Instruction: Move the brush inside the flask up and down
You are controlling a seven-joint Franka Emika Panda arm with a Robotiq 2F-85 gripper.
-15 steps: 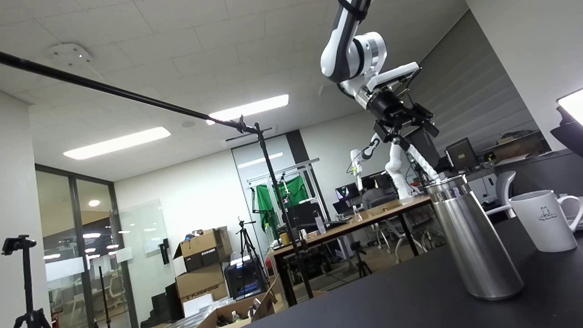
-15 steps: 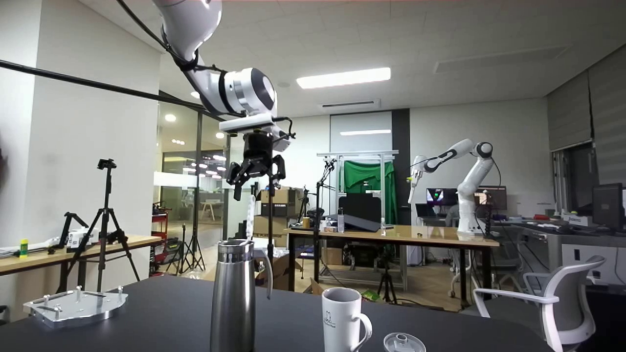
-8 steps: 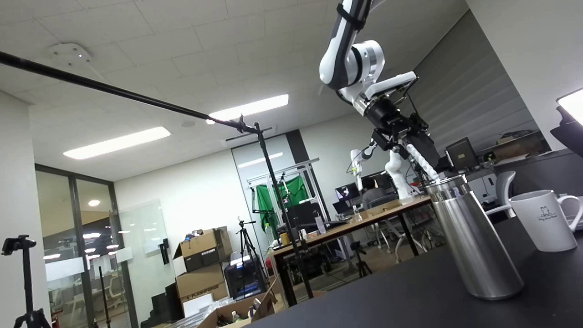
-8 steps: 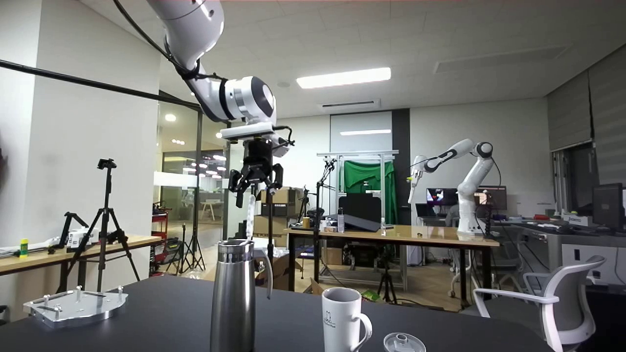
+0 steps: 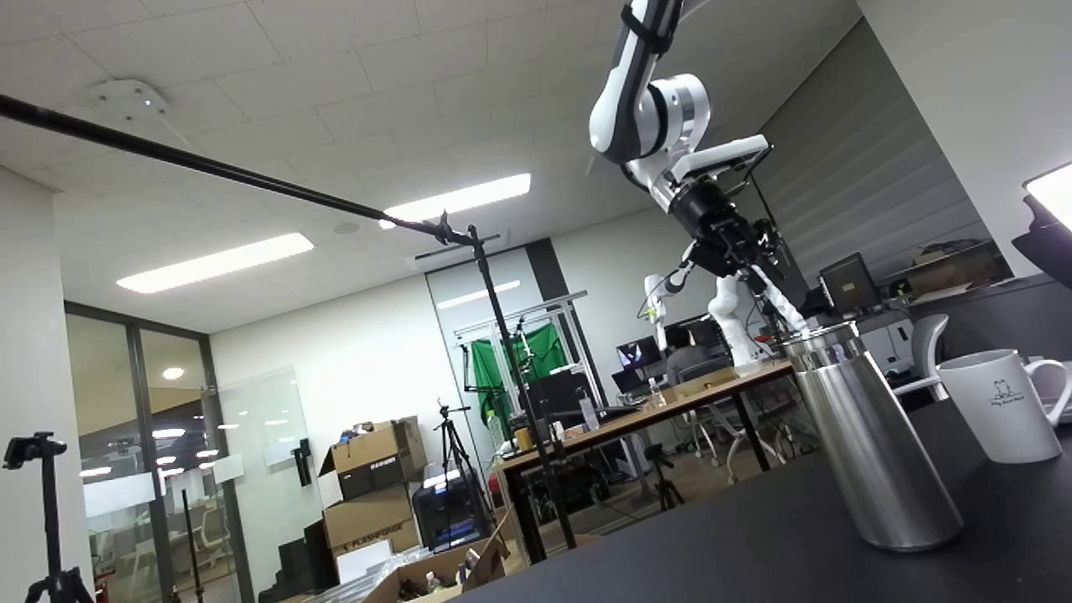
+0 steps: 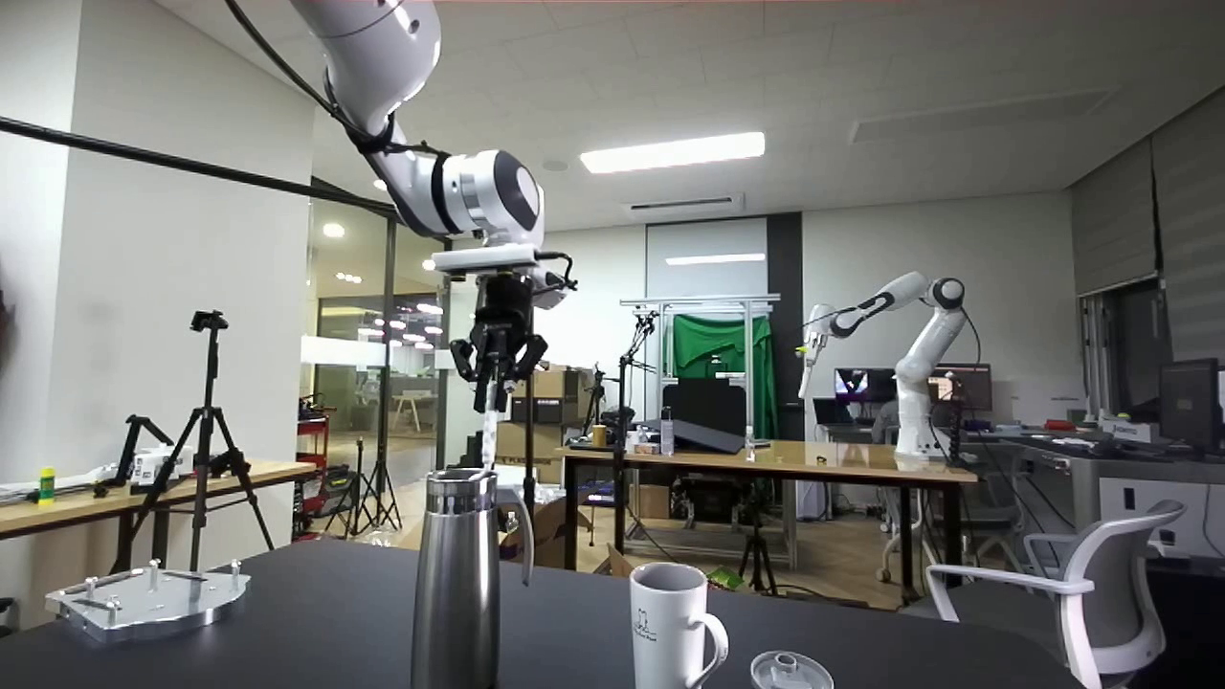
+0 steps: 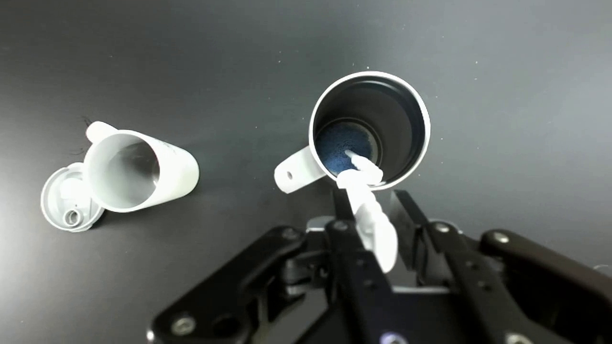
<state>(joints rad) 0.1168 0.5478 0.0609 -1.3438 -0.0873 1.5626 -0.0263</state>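
The flask (image 6: 456, 593), a tall brushed-steel bottle with a side handle, stands upright on the black table in both exterior views. Leaning out of its mouth is the pale brush (image 6: 489, 435), whose lower end reaches inside, as the wrist view shows past the flask's rim (image 7: 427, 119). My gripper (image 7: 372, 197) is above the flask, pointing down, with the upper part of the brush (image 7: 370, 222) between its fingers. They stand close together, but a gap shows between the brush and the right-hand finger (image 7: 406, 215). The brush lies against or very near the left-hand finger.
A white mug (image 6: 663, 622) stands beside the flask, with a clear lid (image 6: 790, 672) lying by it. A metal plate with short posts (image 6: 148, 598) sits on the black table (image 6: 316, 612) across from the mug. A tripod (image 6: 206, 431) stands behind.
My gripper has come down over the top of the brush, and its fingers have moved from wide apart to close around it. Brush, flask and mug have stayed in place.
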